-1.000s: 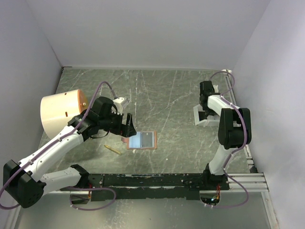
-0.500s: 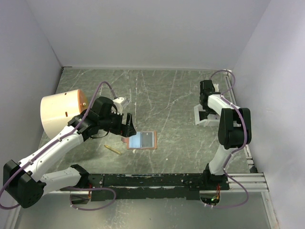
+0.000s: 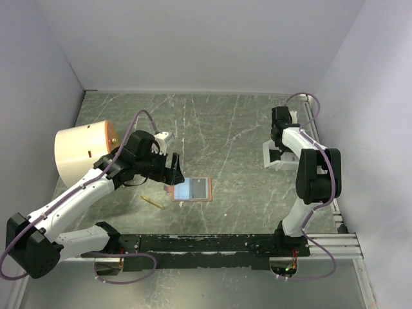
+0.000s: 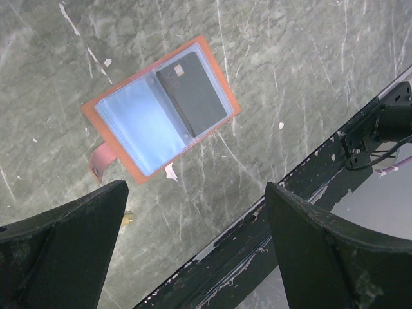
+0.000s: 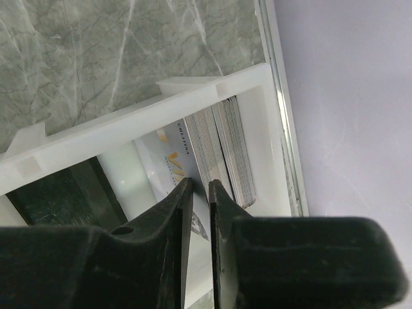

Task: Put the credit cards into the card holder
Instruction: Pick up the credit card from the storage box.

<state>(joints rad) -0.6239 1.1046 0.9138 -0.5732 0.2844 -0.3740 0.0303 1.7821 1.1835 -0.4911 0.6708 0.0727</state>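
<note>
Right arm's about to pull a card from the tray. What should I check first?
1. Right gripper at the cards in the tray: ok.
2. One card pinched: cannot tell; jaws nearly together at the stack.
3. Holder lying open: ok.
4. Free pocket: ok, the page beside the dark card looks empty.
5. Left gripper open, above holder, not touching: ok.

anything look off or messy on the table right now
Only minor things: a white scrap lies at the near edge of the open card holder, and a tan sliver lies loose on the table just left of it. The surface is scuffed with white flecks.
</note>
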